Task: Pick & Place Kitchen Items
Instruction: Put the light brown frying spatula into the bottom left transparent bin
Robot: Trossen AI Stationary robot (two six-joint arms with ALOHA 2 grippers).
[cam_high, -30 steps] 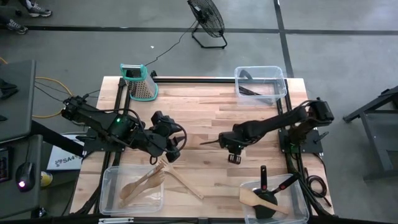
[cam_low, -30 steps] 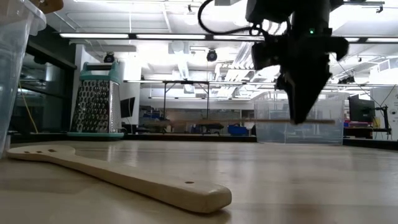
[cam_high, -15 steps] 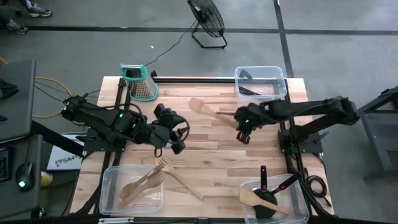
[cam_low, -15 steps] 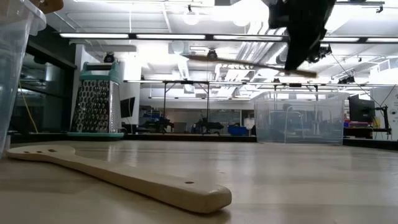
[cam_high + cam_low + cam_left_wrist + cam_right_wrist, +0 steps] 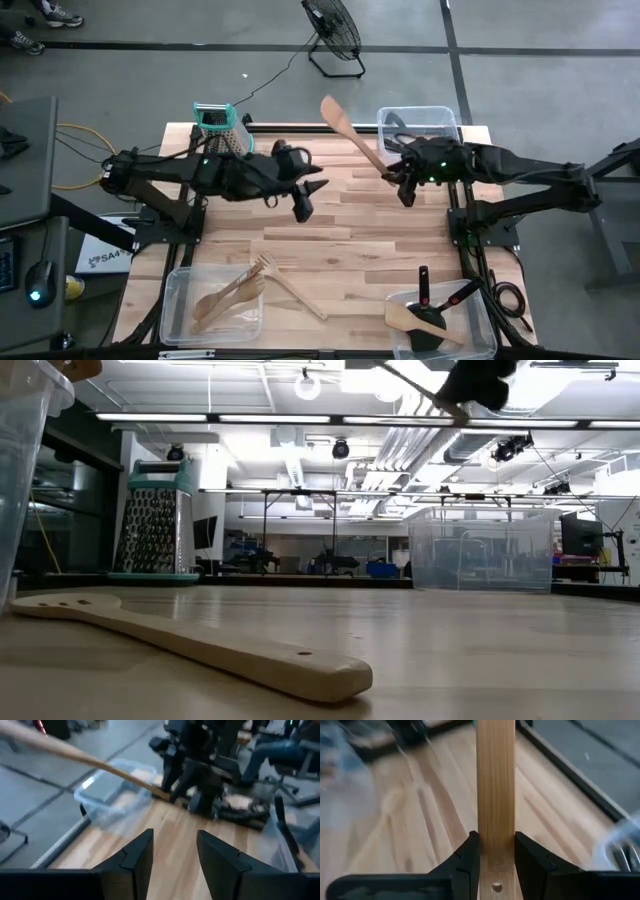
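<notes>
My right gripper (image 5: pixel 395 175) is shut on a pale wooden spatula (image 5: pixel 350 130), held high over the table's far right part. Its blade (image 5: pixel 335 110) points up toward the far edge. In the low view only the handle (image 5: pixel 415 382) and that gripper (image 5: pixel 470 380) show at the top. My left gripper (image 5: pixel 305 200) hovers open over the table's middle, nothing between its fingers (image 5: pixel 137 857). Another wooden spatula (image 5: pixel 200 642) lies flat on the table, near the left bin. My right gripper pinches the spatula's handle near its free end (image 5: pixel 496 827) between its two fingers (image 5: pixel 472 855), just ahead of the hanging hole. It comes from the table's right. The handle runs on ahead in line with the fingers. The spatula is lifted clear, its blade tilted upward.
A metal grater (image 5: pixel 222 130) stands at the far left. A clear bin (image 5: pixel 418 130) sits at the far right, behind the held spatula. A near left bin (image 5: pixel 212 300) holds wooden utensils, some sticking out over its rim. A near right bin (image 5: pixel 440 320) holds black tools and a wooden spatula.
My right gripper has risen and gone toward the far right bin. It has lifted the spatula from low and level over the table's middle to high up, blade tipped upward. My left gripper has swung toward the far edge and the table's middle, still open.
</notes>
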